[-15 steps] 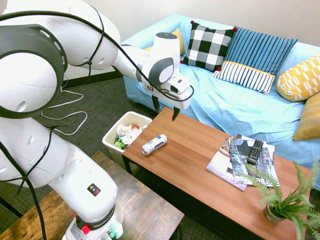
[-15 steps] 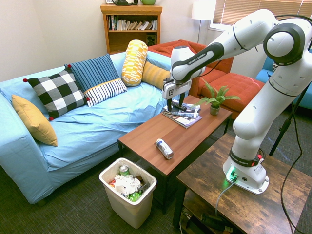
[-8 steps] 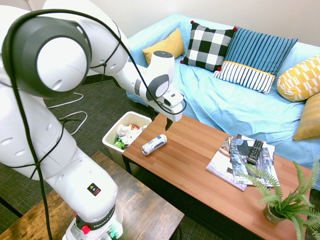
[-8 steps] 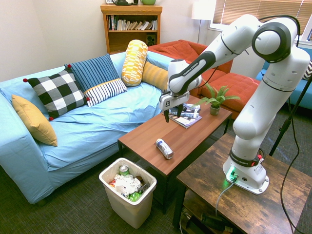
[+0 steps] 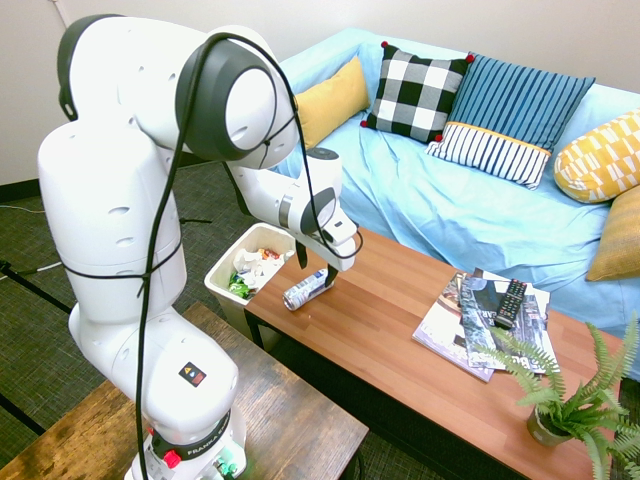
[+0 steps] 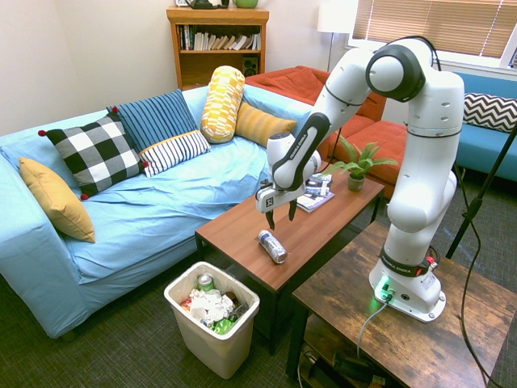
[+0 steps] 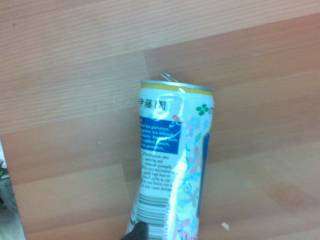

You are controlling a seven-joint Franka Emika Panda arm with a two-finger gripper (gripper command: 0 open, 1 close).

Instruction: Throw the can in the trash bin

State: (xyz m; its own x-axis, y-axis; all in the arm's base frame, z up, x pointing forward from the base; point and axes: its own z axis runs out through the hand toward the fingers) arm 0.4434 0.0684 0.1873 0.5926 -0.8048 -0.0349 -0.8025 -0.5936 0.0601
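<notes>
The can [image 5: 305, 289] lies on its side near the end of the wooden coffee table [image 5: 400, 330] closest to the trash bin. It is white with blue print and fills the lower middle of the wrist view [image 7: 172, 175]. My gripper [image 5: 315, 268] hangs open just above the can, fingers pointing down, with nothing in it. From the other side the gripper [image 6: 280, 217] stands slightly above and behind the can [image 6: 272, 246]. The cream trash bin [image 5: 222, 272] sits on the floor off the table's end, holding mixed litter, and its rim [image 6: 244, 296] shows below the table corner.
Magazines [image 5: 470, 315] with a black remote [image 5: 511, 301] lie further along the table, and a potted fern [image 5: 565, 400] stands at its far end. A blue sofa [image 5: 450, 200] with several cushions runs behind the table.
The arm has come down, so the open gripper now hangs right over the can. The can has not moved.
</notes>
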